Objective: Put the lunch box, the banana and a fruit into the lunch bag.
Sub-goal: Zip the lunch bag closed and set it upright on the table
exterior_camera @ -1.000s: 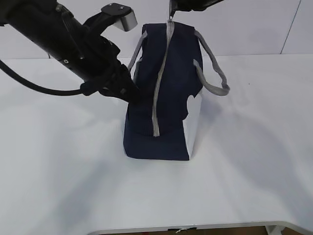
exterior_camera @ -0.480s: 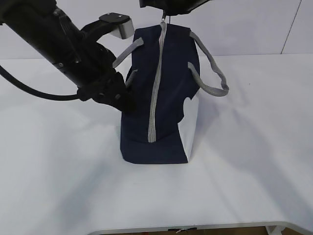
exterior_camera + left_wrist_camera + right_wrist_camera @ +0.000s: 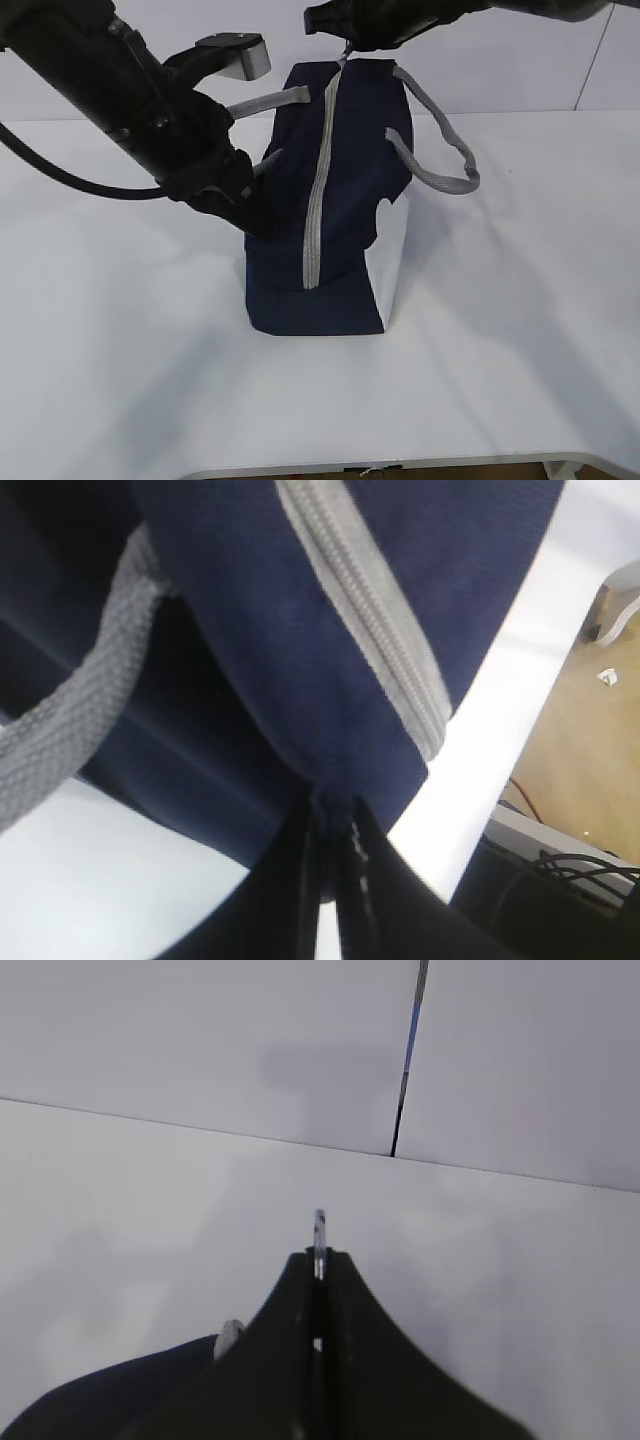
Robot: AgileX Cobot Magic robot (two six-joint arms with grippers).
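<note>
Near the middle of the white surface (image 3: 120, 360), somewhat toward its far edge, stood the lunch bag (image 3: 335, 200): navy fabric, upright, leaning slightly, with a white panel on the side facing the near right corner. Ran up its front face a grey zipper (image 3: 318, 190), closed along all of the length shown. Hung out toward the right edge one grey webbing handle (image 3: 440, 150); stuck out toward the left another handle (image 3: 270, 100), nearly level.

On the bag's left side, clenched on a fold of navy fabric, the left end effector (image 3: 258, 215), its black arm slanting down from the far left corner. In the left wrist view, seen pinched between the two dark fingers (image 3: 300, 880) a corner of the blue cloth, with the zipper tape just beside and a grey strap to the left.

At the very top of the bag, clamped on a thin metal zipper pull (image 3: 319, 1232), the right end effector (image 3: 350, 42), reaching in from the far right. In the right wrist view, pressed tightly together both fingers, with only the silvery tip of the pull poking out above them and a sliver of navy cloth at the lower left.

Not visible in any view: lunch box, banana, round fruit.
</note>
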